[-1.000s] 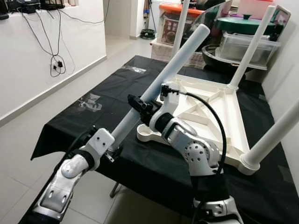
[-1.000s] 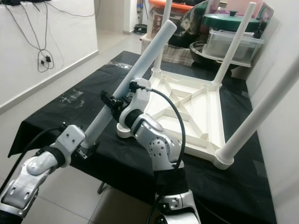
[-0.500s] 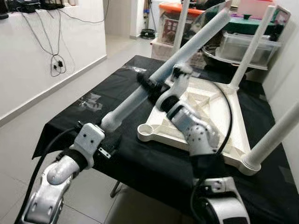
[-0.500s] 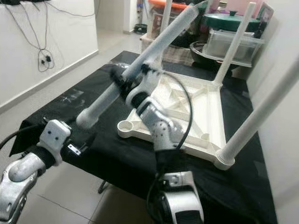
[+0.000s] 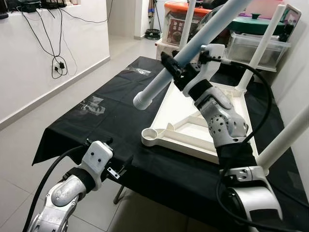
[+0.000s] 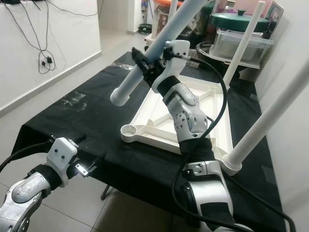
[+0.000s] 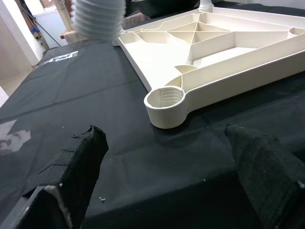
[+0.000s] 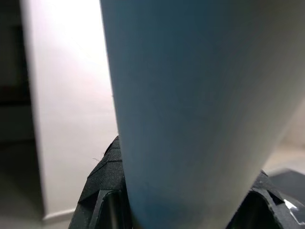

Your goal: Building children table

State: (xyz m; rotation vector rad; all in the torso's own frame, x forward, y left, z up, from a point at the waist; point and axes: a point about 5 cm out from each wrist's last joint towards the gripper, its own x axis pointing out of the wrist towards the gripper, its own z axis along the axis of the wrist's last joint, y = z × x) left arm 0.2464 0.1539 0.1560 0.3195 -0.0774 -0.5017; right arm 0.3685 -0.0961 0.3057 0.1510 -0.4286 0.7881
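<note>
Right gripper (image 5: 175, 68) clamps the white leg (image 5: 193, 46) mid-shaft, axis running 1 to 7 o'clock, threaded end low. Empty corner socket (image 5: 152, 135) sits at 6 o'clock beneath it (tabletop upside down). Left gripper (image 7: 167, 167) open, idle at table edge.

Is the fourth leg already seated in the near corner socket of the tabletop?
No: the corner socket is empty, and the right gripper holds the loose leg tilted in the air above the table.
</note>
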